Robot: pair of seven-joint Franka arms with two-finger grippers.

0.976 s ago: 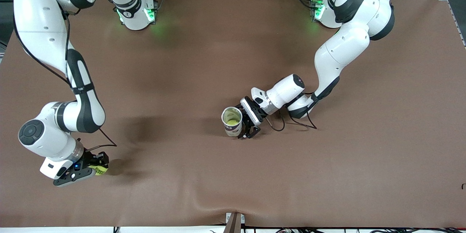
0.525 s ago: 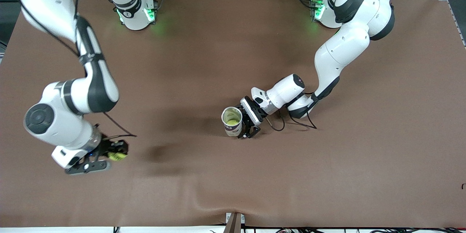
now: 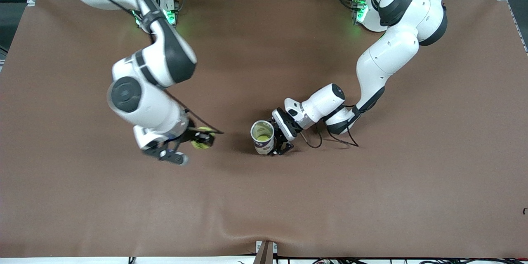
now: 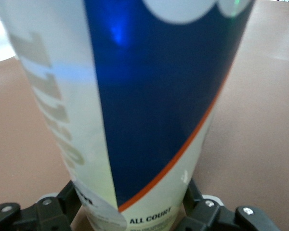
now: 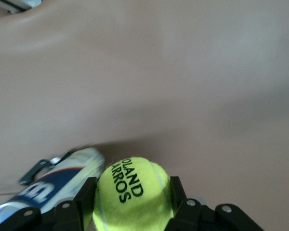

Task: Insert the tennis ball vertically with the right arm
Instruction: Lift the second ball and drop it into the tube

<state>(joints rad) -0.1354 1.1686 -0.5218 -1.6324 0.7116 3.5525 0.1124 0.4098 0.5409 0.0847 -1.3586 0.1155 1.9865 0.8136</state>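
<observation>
The right claw (image 3: 197, 140) is clamped on the tennis ball (image 3: 201, 142), one finger on each side of it, and holds it in the air above the brown desk (image 3: 412, 194), toward the right arm's end of the desk from the tennis ball can (image 3: 262, 137). In the right wrist view the tennis ball (image 5: 132, 198) sits between the two black fingers (image 5: 178, 202), is yellow-green, and carries black printed lettering; the can (image 5: 48, 185) shows in that view beside the ball and farther off. The can stands upright on the desk near its middle, with its open mouth facing up and a yellow-green ball visible inside. Its label is blue and white with an orange stripe, and the words "ALL COURT" are legible near its base in the left wrist view (image 4: 135, 120). The left claw (image 3: 277, 140) is low at the can, on the side toward the left arm's end of the desk, with one finger on each side of the can's lower part. The left wrist view shows both black fingers (image 4: 202, 214) flanking the base of the can; whether they press on the can or merely stand close to it cannot be told. A slack black cable (image 3: 330, 140) loops from the left wrist onto the desk beside the can.
</observation>
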